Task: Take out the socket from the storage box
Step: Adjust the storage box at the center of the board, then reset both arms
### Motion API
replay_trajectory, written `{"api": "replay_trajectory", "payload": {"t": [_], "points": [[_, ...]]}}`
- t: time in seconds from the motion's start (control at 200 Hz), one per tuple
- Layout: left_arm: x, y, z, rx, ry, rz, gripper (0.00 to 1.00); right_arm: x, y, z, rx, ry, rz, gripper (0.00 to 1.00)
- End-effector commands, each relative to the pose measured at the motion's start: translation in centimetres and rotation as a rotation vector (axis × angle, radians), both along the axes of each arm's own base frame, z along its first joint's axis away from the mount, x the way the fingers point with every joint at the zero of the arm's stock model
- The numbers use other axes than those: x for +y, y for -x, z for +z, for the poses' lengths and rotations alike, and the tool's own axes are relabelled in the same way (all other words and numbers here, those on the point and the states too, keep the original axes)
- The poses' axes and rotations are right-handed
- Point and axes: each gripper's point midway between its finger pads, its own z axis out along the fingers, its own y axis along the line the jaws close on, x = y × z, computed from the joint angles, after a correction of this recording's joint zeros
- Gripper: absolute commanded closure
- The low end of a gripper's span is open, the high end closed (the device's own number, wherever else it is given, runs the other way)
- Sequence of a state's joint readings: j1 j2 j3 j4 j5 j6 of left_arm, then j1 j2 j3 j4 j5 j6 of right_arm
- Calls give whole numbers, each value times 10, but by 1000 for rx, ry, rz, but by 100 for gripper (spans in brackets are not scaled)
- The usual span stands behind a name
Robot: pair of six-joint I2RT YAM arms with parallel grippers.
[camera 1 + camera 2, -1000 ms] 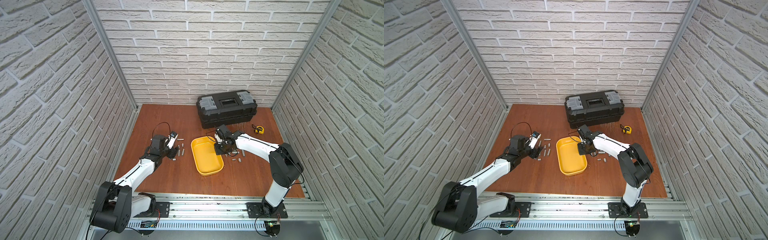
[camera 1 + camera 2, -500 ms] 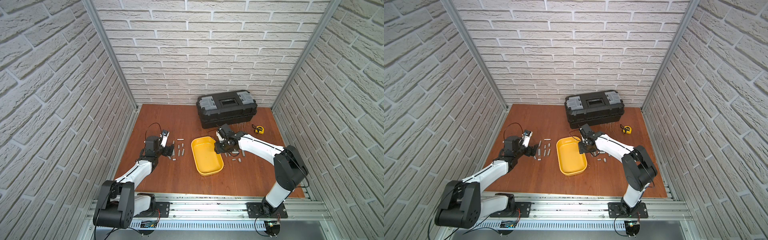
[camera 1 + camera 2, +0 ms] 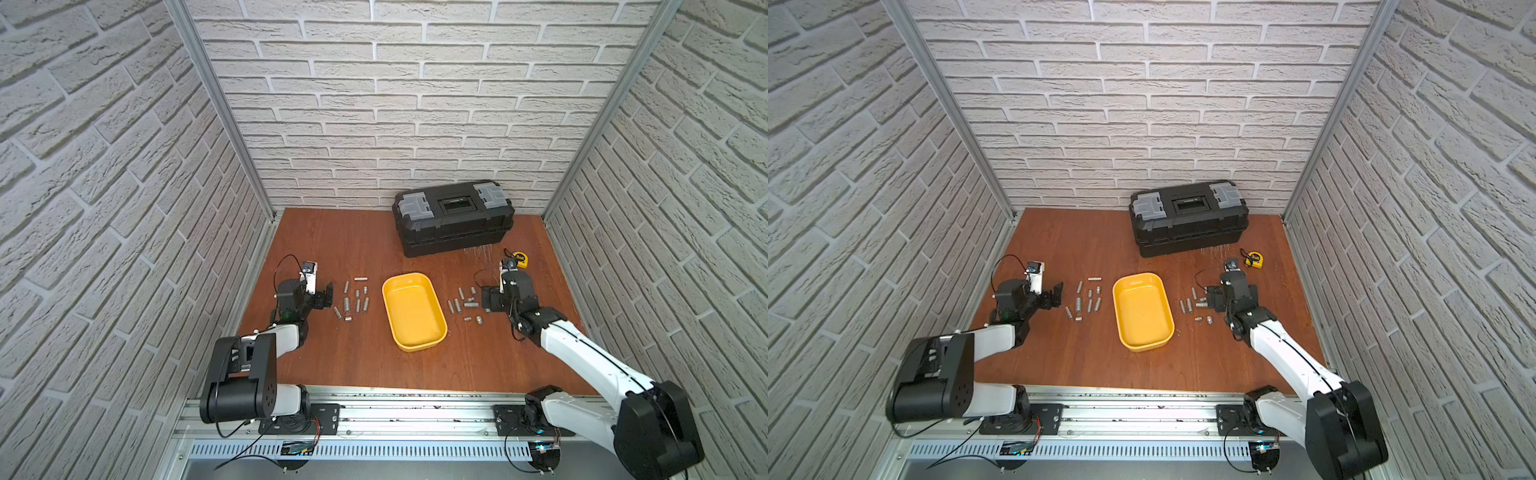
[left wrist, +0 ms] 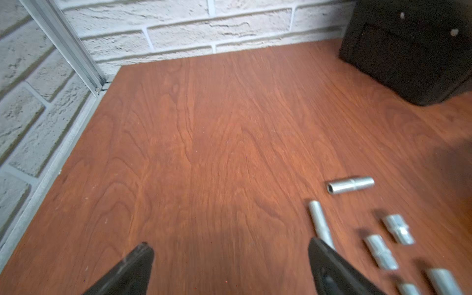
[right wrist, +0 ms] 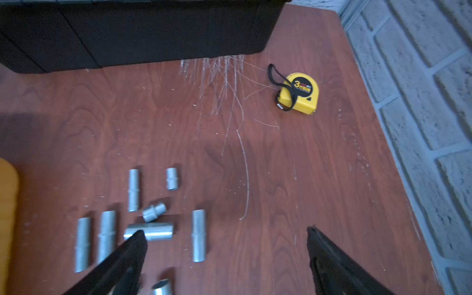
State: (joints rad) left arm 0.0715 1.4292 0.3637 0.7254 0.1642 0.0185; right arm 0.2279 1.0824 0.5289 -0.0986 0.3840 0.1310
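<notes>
— How do the grippers stand?
— The left gripper has its jaws wide apart, and between them is only the bare table. The right gripper is also spread wide and holds nothing.

— Where are the sockets?
— All on the table, outside the storage box. The left sockets lie just beside the left gripper, between it and the box. The right sockets lie just beside the right gripper, also on the box side. In the right wrist view, one lying socket is partly covered by the tip of one finger. I cannot tell if they touch.

— What is in the box?
— In both top views I see only its yellow floor. It sits between the two arms.

— Other containers?
— A black toolbox stands at the back wall with its lid closed, so its content is hidden. A yellow tape measure lies near it, beyond the right gripper.
</notes>
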Motion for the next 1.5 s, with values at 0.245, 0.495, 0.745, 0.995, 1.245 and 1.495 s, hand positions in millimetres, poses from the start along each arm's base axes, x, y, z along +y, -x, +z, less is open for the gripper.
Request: {"api": "replay_trajectory", "payload": {"t": [0.245,0.495,0.745,0.995,1.245,1.495], "points": [[23,-18,0,-74,72,105,2,-45,-19,13,-334,30,-100,1],[25,-19,0,-67,74,116,2,-38,-67,7,-315,-12,-7,1],[26,-20,-1,-63,74,124,2,-29,-76,-16,-341,-43,41,1],[26,-20,-1,-62,74,126,2,-28,-79,-18,-330,-50,53,1],[26,-20,0,-64,73,127,2,-28,-79,-18,-324,-50,52,1],[26,-20,0,-64,73,127,2,-28,-79,-18,-324,-50,53,1]]}}
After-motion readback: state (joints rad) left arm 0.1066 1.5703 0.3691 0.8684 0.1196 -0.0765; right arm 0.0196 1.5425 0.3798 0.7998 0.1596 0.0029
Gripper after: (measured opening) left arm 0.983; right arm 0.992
